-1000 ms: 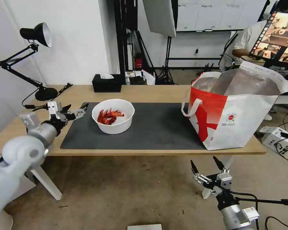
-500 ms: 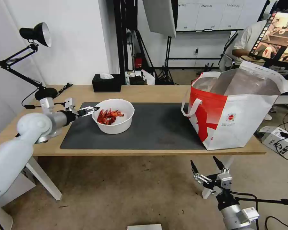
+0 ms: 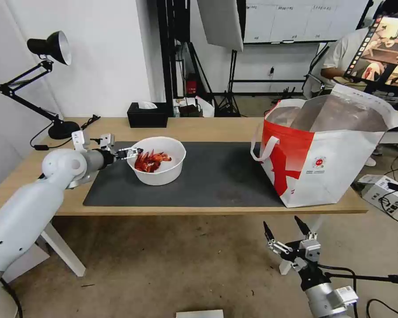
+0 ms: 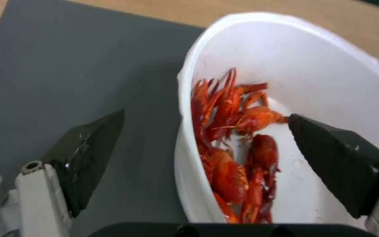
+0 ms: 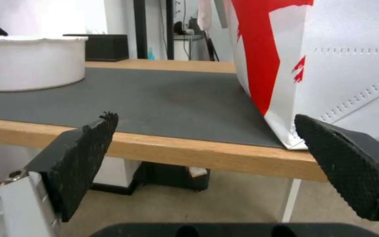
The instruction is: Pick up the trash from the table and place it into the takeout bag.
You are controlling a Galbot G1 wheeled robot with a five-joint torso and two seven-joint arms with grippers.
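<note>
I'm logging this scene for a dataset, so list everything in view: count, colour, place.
bowl: one, white, holding red crayfish shells, on the mat's left part
mat: one, dark grey, on the table
table: one, light wood, white legs
takeout bag: one, white and red, foil-lined, open, table's right end
tissue box: one, black, table's far edge
desk lamp: one, black, table's far left
left end effector: open, straddling the bowl's left rim, one finger inside, one outside
right end effector: open, below the table's front edge, near the bag
</note>
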